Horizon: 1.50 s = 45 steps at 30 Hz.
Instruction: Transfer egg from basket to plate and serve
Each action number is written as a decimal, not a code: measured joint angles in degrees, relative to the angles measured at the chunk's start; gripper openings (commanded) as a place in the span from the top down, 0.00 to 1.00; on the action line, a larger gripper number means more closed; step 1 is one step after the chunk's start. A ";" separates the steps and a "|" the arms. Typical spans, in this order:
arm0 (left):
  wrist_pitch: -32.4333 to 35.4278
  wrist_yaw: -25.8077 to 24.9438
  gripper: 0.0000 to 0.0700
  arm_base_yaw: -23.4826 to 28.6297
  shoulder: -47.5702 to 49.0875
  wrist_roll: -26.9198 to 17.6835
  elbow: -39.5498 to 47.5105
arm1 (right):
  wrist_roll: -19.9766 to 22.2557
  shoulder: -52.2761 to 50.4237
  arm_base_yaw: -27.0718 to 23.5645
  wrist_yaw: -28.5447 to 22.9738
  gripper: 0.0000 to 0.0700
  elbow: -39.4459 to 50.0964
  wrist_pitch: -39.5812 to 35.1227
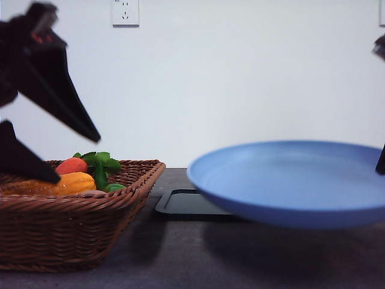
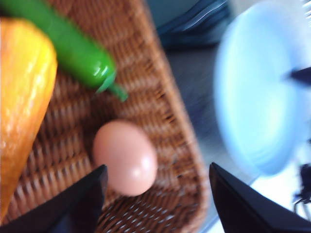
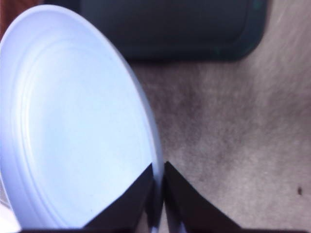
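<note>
The brownish-pink egg (image 2: pixel 126 158) lies on the floor of the brown wicker basket (image 2: pixel 160 111), near its side wall. My left gripper (image 2: pixel 158 169) hangs open just above the egg, one finger on either side and the egg nearer one finger; over the basket (image 1: pixel 72 232) it shows as spread black fingers (image 1: pixel 75 158). The light-blue plate (image 1: pixel 289 180) is held in the air to the right of the basket, tilted a little. My right gripper (image 3: pixel 158 167) is shut on the plate's rim (image 3: pixel 73 121), and it appears at the picture's right edge (image 1: pixel 381 162).
In the basket also lie a yellow corn cob (image 1: pixel 72 182), an orange-red carrot (image 1: pixel 71 165) with green leaves, and a green pod (image 2: pixel 73 46). A flat black tray (image 1: pixel 186 203) sits on the dark grey table (image 3: pixel 233 136) behind and below the plate. A white wall stands behind.
</note>
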<state>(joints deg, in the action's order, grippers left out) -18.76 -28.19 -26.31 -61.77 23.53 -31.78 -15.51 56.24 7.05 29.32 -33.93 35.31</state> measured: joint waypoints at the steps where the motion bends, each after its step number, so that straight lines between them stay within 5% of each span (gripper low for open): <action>1: -0.17 0.64 0.39 -0.48 -0.91 0.00 -0.13 | 0.00 -0.85 -0.27 0.00 1.00 0.00 0.13; 9: -0.23 5.85 0.39 -2.81 -7.69 -0.07 -4.54 | 0.00 -4.55 -1.45 0.00 1.00 0.00 0.31; 26: -1.53 5.97 0.40 -3.69 -14.98 -1.45 -6.19 | 0.00 -4.58 -1.45 0.00 1.00 0.00 0.59; 45: -2.18 5.95 0.69 -4.10 -15.00 -2.89 -6.43 | 0.00 -4.58 -1.45 0.00 1.00 0.00 0.50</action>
<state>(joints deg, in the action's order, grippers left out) -20.93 -22.24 -30.41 -76.77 20.64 -38.22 -15.51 51.66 5.61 29.32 -33.93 35.81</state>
